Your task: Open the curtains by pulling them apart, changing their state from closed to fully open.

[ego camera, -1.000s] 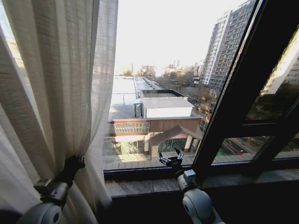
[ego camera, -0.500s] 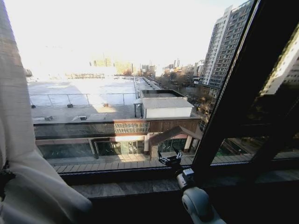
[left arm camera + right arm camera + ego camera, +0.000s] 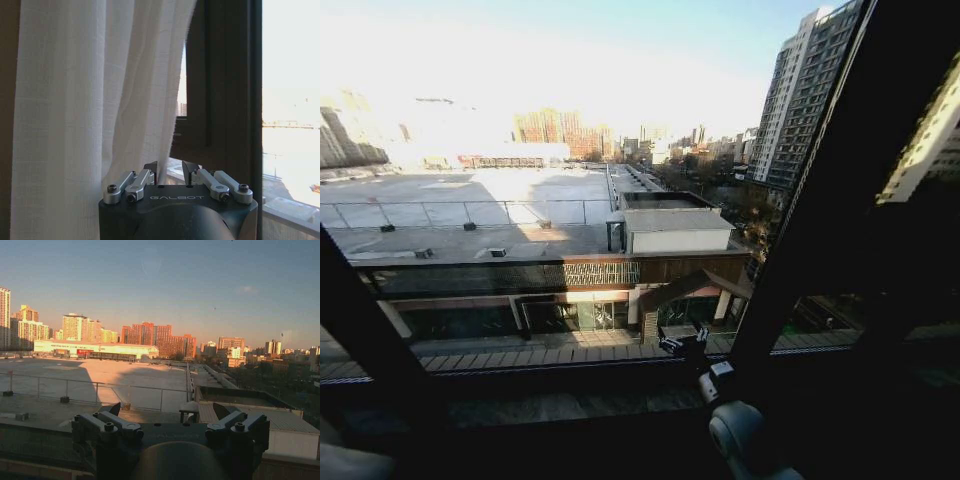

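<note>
In the left wrist view, a sheer off-white curtain [image 3: 90,100] hangs in long pleats against the dark window frame [image 3: 225,80]. My left gripper [image 3: 169,169] is open right beside the panel's lower edge, and the gap between its fingertips holds nothing. The fabric hangs just behind one fingertip [image 3: 151,168]. My right gripper [image 3: 683,343] is in front of the window sill, low and centre in the head view. It is open and holds nothing. The right wrist view has the right gripper [image 3: 167,412] facing the glass and the rooftops outside.
A thick dark frame bar [image 3: 840,180] slants up the right side of the window. A thinner dark bar [image 3: 360,320] crosses the lower left. The stone sill [image 3: 550,405] runs below the glass. Buildings and a flat roof lie outside.
The left curtain panel has slid off to the left and out of the head view, along with my left gripper. The glass is now uncovered. My right arm has stayed still.
</note>
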